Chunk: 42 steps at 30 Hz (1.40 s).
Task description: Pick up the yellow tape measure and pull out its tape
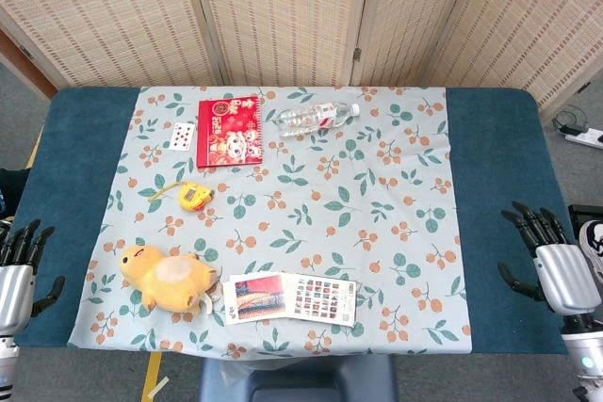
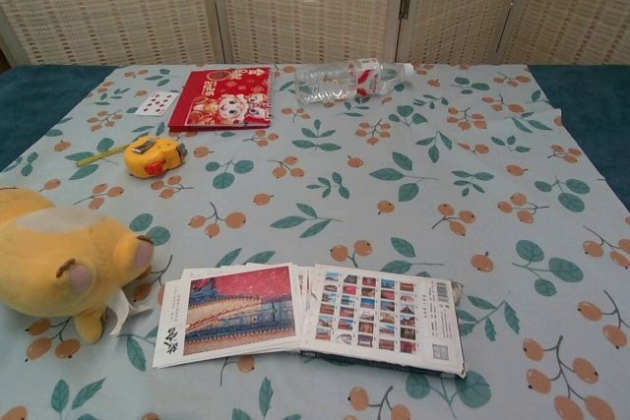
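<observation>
From the head view, the yellow tape measure (image 1: 193,197) lies at ten o'clock on the cloth (image 1: 396,185), untouched. The left hand (image 1: 19,270) and right hand (image 1: 551,256) rest released, fingers apart, at the table edges.

From the chest view, the tape measure (image 2: 155,155) sits at ten o'clock, a short tongue of tape already out. Best for the left hand to grip the case and leave the tip free to pull.

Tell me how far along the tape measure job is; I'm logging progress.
Nothing looks done: the yellow tape measure lies on the cloth with only a short bit of tape showing. Nothing is in hand: the left hand and right hand sit open at the table's edges. Reaching, picking up and pulling remain.
</observation>
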Each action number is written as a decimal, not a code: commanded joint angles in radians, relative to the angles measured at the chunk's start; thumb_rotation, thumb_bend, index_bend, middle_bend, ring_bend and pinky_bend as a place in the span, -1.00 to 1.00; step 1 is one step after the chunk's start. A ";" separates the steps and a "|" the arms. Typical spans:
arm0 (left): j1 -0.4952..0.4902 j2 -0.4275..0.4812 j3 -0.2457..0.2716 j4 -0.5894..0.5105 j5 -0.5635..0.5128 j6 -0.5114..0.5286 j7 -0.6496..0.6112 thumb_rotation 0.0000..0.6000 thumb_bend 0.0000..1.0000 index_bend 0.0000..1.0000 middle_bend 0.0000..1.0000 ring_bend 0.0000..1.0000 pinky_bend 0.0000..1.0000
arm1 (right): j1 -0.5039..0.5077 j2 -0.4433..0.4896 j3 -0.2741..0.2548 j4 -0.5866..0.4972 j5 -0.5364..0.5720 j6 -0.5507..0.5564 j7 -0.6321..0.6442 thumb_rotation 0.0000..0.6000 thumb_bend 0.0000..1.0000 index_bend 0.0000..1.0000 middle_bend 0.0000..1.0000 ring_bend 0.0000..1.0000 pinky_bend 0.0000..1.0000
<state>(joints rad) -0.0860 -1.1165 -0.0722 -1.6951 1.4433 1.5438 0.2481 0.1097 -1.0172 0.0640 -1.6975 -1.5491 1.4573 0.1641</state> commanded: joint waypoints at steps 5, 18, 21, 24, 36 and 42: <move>0.003 0.000 0.002 0.005 0.003 -0.002 -0.008 1.00 -0.21 -0.68 -0.82 -0.76 -1.00 | -0.012 -0.008 0.001 0.000 -0.009 0.028 -0.006 1.00 -0.21 -0.69 -0.81 -0.78 -1.00; -0.042 0.003 -0.024 0.003 0.023 -0.038 -0.008 1.00 -0.20 -0.68 -0.82 -0.76 -1.00 | -0.028 -0.010 0.002 -0.004 -0.014 0.064 -0.013 1.00 -0.21 -0.70 -0.80 -0.79 -1.00; -0.087 0.002 -0.043 0.004 0.035 -0.082 -0.011 1.00 -0.21 -0.67 -0.82 -0.76 -1.00 | -0.031 -0.008 0.001 -0.008 -0.010 0.065 -0.017 1.00 -0.21 -0.71 -0.80 -0.79 -1.00; -0.149 -0.006 -0.074 0.024 0.036 -0.143 -0.038 1.00 -0.21 -0.67 -0.82 -0.76 -1.00 | -0.030 -0.005 0.002 -0.011 -0.007 0.061 -0.019 1.00 -0.21 -0.72 -0.80 -0.79 -1.00; -0.437 -0.089 -0.138 0.243 0.031 -0.482 -0.246 1.00 -0.21 -0.72 -0.83 -0.76 -1.00 | -0.028 0.005 0.000 -0.028 -0.011 0.056 -0.035 1.00 -0.21 -0.73 -0.80 -0.78 -1.00; -0.537 -0.167 -0.121 0.378 0.035 -0.605 -0.309 1.00 -0.21 -0.73 -0.83 -0.76 -1.00 | -0.038 0.014 -0.002 -0.037 -0.006 0.066 -0.041 1.00 -0.21 -0.73 -0.80 -0.78 -1.00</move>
<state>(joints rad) -0.5866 -1.2503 -0.1992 -1.3613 1.4749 0.9778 -0.0354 0.0718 -1.0037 0.0618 -1.7339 -1.5554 1.5226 0.1232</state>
